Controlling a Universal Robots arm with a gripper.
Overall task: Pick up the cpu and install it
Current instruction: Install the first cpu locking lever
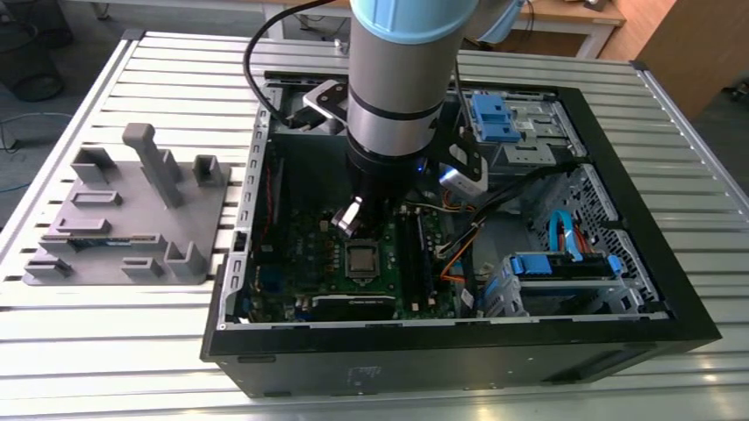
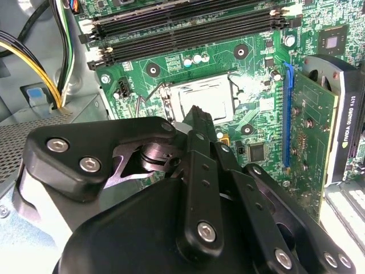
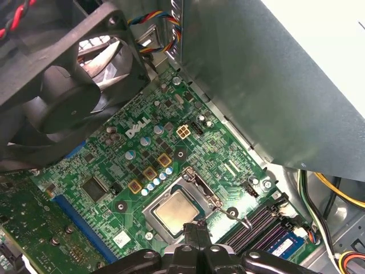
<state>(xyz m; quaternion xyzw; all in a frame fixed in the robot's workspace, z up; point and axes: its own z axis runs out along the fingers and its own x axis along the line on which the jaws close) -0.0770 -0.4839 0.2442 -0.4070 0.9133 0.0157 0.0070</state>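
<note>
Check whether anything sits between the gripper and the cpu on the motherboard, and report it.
Nothing visible does. In both wrist views the gripper hangs just above the cpu, which lies flat in its socket on the motherboard. The gap between them looks clear; the fan sits off to one side.

The whole setup sits on a slatted aluminium table with long grooves running across it, pale grey and pretty clean. Past its far edge there's a grey floor, and something dark and round sits down there at the exterior view's far left. Far right is a wooden desk on white legs, next to a brown wooden panel. Lighting looks even, indoor.
</note>
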